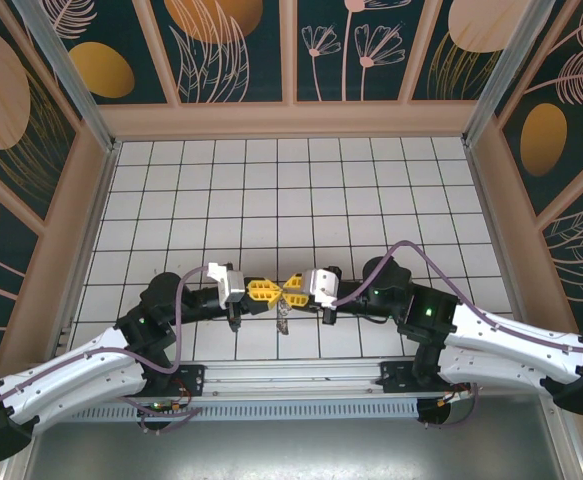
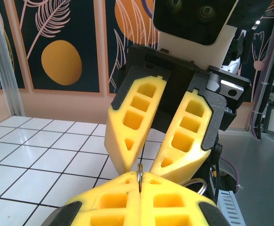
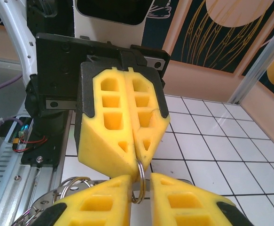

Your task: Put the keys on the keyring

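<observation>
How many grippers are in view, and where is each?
2. The left gripper, shut on a small metal ring, is just left of centre in the top view; the right gripper, open, faces it from the right. None seems hidden.

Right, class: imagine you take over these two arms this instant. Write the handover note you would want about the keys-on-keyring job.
Left gripper: jaws shut on a thin metal ring, held above the table.
Right gripper: tip to tip with it, jaws slightly apart around that ring; no firm grip visible.
Below both grippers dangle more rings.
Done: ring lifted off the table.
Left: thread the red key on; I cannot make it out here.
</observation>
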Controlling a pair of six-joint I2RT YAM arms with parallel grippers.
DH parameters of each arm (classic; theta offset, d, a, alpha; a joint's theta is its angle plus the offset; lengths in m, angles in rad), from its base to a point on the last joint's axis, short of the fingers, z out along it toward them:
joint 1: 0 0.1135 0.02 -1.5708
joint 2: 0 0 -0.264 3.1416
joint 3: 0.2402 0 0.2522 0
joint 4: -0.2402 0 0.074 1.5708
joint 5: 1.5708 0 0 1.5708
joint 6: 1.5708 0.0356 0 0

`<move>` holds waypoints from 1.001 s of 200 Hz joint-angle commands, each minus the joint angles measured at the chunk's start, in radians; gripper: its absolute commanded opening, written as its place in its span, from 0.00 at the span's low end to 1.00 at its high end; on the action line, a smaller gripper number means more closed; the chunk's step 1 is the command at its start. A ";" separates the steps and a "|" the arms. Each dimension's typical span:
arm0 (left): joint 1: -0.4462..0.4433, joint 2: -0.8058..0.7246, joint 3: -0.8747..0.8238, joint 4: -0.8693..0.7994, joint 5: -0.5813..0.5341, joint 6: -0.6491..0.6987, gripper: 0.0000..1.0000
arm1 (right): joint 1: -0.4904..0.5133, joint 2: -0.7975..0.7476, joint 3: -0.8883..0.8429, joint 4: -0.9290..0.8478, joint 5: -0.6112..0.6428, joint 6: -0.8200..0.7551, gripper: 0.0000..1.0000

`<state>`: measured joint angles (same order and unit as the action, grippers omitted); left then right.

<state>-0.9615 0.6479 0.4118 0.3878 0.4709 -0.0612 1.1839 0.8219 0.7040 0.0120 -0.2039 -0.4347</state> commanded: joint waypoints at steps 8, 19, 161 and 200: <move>-0.004 -0.014 0.049 0.044 0.046 0.013 0.00 | -0.010 0.020 -0.011 0.016 0.017 0.012 0.19; -0.005 -0.013 0.051 0.044 0.049 0.014 0.00 | -0.010 0.026 -0.009 0.011 0.018 0.012 0.18; -0.005 -0.025 0.054 0.059 0.069 0.019 0.00 | -0.047 0.016 -0.032 0.038 -0.082 0.078 0.17; -0.005 -0.026 0.053 0.058 0.074 0.026 0.00 | -0.058 0.026 -0.025 0.038 -0.146 0.099 0.10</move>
<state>-0.9558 0.6415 0.4133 0.3614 0.4793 -0.0540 1.1378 0.8368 0.6926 0.0277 -0.3099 -0.3645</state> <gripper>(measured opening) 0.045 0.117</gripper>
